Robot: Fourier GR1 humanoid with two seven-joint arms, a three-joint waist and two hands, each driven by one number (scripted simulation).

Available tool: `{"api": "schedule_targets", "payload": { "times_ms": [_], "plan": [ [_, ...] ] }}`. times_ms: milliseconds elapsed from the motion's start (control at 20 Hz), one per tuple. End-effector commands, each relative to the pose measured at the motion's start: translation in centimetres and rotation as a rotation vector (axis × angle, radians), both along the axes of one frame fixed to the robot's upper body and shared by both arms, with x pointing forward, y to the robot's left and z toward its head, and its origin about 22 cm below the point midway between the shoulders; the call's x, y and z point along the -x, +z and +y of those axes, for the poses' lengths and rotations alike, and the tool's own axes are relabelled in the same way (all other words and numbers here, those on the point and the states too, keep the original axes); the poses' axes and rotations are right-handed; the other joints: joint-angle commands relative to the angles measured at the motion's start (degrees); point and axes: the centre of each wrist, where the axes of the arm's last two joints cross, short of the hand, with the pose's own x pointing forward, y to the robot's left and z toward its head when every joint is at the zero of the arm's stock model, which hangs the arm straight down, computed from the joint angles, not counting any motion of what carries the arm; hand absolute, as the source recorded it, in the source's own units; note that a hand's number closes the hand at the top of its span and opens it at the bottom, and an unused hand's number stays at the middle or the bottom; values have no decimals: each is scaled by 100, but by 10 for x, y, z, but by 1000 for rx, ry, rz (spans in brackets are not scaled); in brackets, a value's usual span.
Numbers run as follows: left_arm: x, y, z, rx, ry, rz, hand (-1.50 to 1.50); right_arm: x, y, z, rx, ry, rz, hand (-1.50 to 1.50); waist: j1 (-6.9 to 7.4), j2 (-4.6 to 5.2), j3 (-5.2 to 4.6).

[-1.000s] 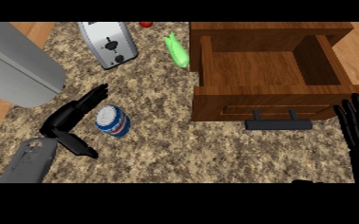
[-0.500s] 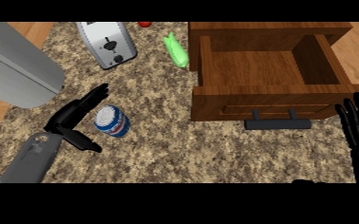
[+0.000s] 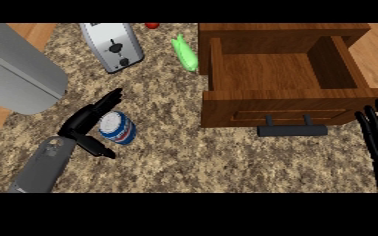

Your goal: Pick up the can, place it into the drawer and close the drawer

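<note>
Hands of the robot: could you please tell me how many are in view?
2. The left hand is beside the can; the right hand rests at the view's right edge, mostly cut off.

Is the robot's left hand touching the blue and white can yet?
Cannot tell. In the head view the left hand cups the can, fingers overlapping its edge, but no contact or gap shows plainly.

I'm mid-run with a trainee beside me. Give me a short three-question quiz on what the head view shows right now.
1. True or false: the can already lies inside the drawer.
2. Which hand is beside the can? A) left hand B) right hand
3. Fill in: the green object lies between the toaster and the ____.

Key: 1 false, it stands on the counter; 2 A; 3 drawer.
</note>
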Motion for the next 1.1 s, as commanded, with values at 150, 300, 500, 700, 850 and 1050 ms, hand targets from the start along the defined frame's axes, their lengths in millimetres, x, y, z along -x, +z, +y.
{"api": "schedule_targets", "payload": {
  "times_ms": [150, 300, 500, 700, 850, 1050],
  "plan": [
    [-6, -7, -9, 77, -48, -7, -150, -4, 1, 0, -18, 1, -12, -150, -37, 20, -4],
    [-11, -1, -15, 91, -73, 0, -150, 1, 13, 12, -12, -22, -8, -150, 25, -7, 1],
    [-8, -9, -36, 87, -82, 4, -150, 14, 11, 9, 8, 2, -2, -150, 27, -17, 4],
    [-12, -12, -45, 95, -106, -9, -150, 11, 10, 0, -31, 11, 7, -150, -32, 6, -1],
    [3, -24, -40, 95, -120, -11, -150, 18, -10, -15, -11, -9, -5, -150, -9, -1, 3],
    [-5, -17, -50, 137, -154, 2, 150, 15, 2, -11, -15, 3, -7, -150, 44, -21, 6]
  ]
}}
